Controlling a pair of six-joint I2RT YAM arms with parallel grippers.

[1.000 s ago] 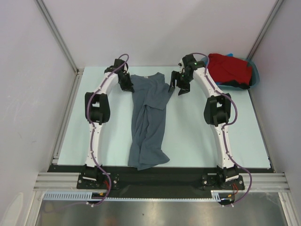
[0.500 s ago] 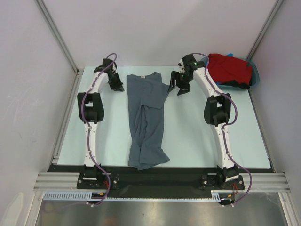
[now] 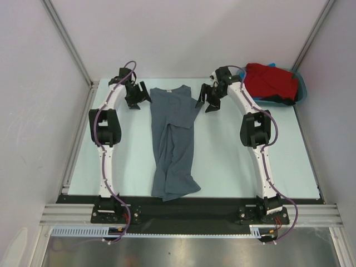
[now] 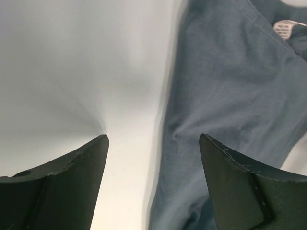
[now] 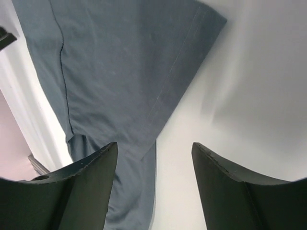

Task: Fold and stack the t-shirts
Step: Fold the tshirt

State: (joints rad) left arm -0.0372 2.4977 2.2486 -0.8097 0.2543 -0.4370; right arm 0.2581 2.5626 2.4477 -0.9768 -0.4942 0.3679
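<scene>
Left wrist view blurs the grey t-shirt [image 4: 235,96]; left pincer [image 4: 153,139] and right pincer [image 5: 154,146] gape empty.

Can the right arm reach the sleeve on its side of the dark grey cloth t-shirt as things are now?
Probably yes. The right gripper hangs open right beside the dark grey cloth t-shirt. The sleeve lies flat below its jaws, and nothing stands between them.

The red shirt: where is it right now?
In the top view the red shirt lies heaped in the teal tub at the far right corner of the table, just right of the right arm.
</scene>
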